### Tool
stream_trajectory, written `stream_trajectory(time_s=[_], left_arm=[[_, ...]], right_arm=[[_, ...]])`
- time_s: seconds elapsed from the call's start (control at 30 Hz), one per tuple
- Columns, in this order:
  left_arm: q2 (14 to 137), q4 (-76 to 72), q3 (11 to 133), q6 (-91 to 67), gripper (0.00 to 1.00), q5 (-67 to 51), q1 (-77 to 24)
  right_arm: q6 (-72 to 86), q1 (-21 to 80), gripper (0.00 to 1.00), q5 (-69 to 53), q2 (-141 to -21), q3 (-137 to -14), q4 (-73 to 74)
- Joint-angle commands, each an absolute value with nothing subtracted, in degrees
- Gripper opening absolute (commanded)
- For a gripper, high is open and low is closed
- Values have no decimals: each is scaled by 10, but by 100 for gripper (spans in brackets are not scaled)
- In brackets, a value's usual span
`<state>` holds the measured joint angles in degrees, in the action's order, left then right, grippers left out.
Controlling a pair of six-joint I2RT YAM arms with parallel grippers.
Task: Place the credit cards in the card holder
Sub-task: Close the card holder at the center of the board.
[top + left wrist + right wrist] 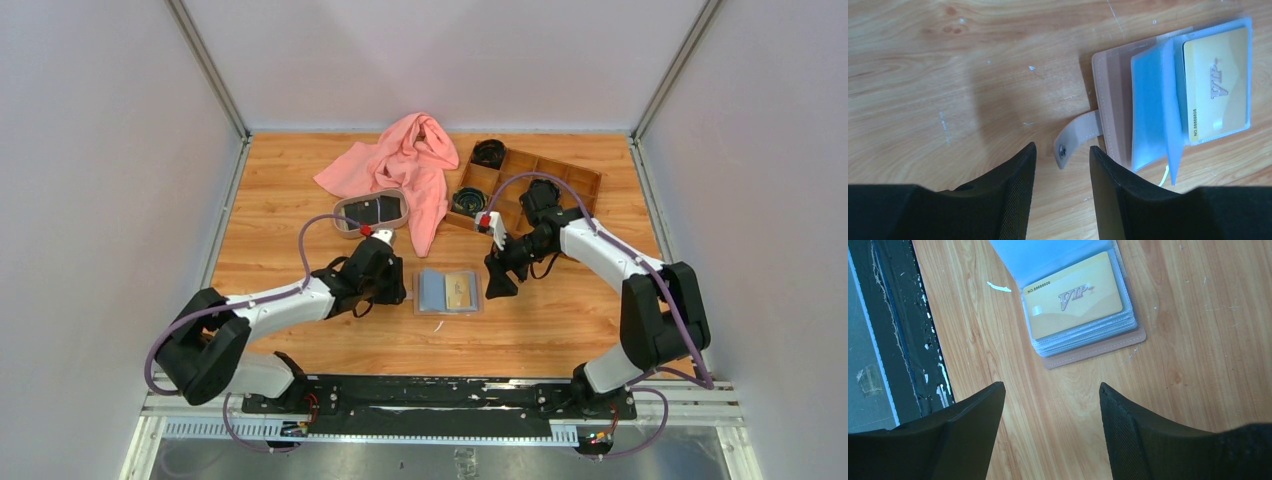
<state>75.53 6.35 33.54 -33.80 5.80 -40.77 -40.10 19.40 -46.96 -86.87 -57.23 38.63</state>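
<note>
The card holder (pixel 447 292) lies spread open on the table between the two arms, blue-grey sleeves up. A gold-tan credit card (pixel 1217 82) sits inside its top clear sleeve (pixel 1073 302). Dark credit cards (pixel 372 210) lie in the oval tray behind. My left gripper (pixel 400 292) hovers at the holder's left edge, open to a moderate gap. The tan snap strap (pixel 1073 137) points into that gap without being gripped (pixel 1062 150). My right gripper (pixel 498 285) stands open just right of the holder (pixel 1088 347), with only bare wood between its fingers (pixel 1052 387).
An oval beige-rimmed tray (pixel 345 225) sits behind the left gripper. A pink cloth (pixel 405 165) is heaped at the back centre. A brown wooden compartment box (pixel 575 180) with black coiled items stands back right. The black base rail (pixel 893 340) runs along the near edge.
</note>
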Motion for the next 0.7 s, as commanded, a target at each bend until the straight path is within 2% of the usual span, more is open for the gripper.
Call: stream_trajectory(time_s=[0.0, 0.27, 0.37, 0.43, 0.47, 0.67], left_arm=[[776, 10, 328, -342, 45, 10, -400], [776, 2, 320, -346, 32, 4, -392], [780, 3, 319, -344, 19, -12, -387], [780, 3, 320, -342, 4, -17, -385], [779, 3, 319, -341, 0, -18, -385], [734, 3, 299, -351, 0, -38, -385]], right_arm=[[-399, 203, 73, -467, -875, -584, 401], [-398, 204, 72, -466, -875, -584, 401], [-398, 204, 72, -466, -876, -584, 400], [-398, 204, 72, -466, -876, -584, 401], [-397, 204, 72, -466, -876, -584, 401], [-377, 204, 72, -463, -882, -588, 400]])
